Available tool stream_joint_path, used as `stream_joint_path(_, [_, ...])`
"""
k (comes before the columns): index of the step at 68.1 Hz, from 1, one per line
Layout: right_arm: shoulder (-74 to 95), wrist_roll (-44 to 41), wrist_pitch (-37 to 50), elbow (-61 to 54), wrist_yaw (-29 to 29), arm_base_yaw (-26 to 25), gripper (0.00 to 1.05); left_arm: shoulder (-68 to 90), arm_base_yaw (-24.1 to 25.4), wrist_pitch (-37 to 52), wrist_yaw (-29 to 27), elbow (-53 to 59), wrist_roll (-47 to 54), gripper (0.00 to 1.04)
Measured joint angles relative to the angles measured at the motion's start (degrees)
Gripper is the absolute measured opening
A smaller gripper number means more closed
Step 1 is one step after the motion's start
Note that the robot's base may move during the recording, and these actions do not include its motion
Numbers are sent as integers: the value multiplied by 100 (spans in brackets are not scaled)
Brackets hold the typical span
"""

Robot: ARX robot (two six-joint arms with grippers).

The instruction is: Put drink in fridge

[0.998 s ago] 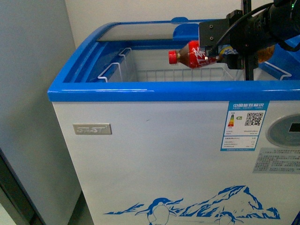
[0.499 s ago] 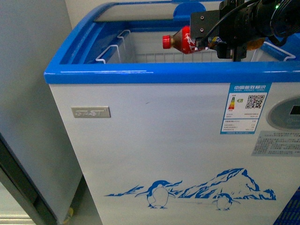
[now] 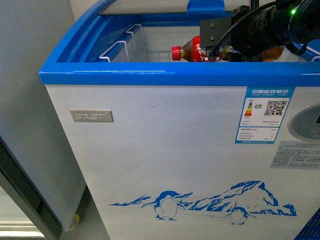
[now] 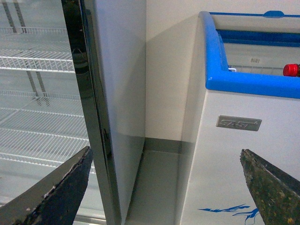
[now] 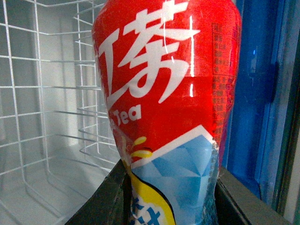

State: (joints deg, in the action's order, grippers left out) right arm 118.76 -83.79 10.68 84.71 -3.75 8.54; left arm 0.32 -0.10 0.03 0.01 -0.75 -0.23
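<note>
right gripper (image 3: 212, 47) clenched on drink (image 3: 192, 50), held sideways, cap leading, so it clears the blue rim | drink over fridge (image 3: 165, 150) opening, above wire basket (image 3: 120, 47) | left gripper (image 4: 164, 187) spread, idle

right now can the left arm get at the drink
Probably not. The left hand hangs low outside the fridge, open, facing its front wall, and the drink is up inside the opening, clamped in the right hand.
</note>
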Motion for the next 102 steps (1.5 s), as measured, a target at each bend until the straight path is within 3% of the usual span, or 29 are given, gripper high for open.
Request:
stream_joint_path(49, [758, 1622, -531, 363, 120, -26, 36, 0, 0, 0, 0, 0, 0, 97])
stream_joint_path(54, [761, 1705, -636, 378, 114, -24, 56, 0, 0, 0, 0, 0, 0, 97])
stream_joint_path(72, [527, 1950, -883, 404, 103, -24, 99, 0, 0, 0, 0, 0, 0, 97])
stream_joint_path(87, [-282, 2363, -1043, 310, -15, -46, 98, 0, 0, 0, -2, 0, 0, 97])
stream_joint_path(102, [-1578, 3346, -1327, -297, -730, 63, 98, 0, 0, 0, -2, 0, 0, 97])
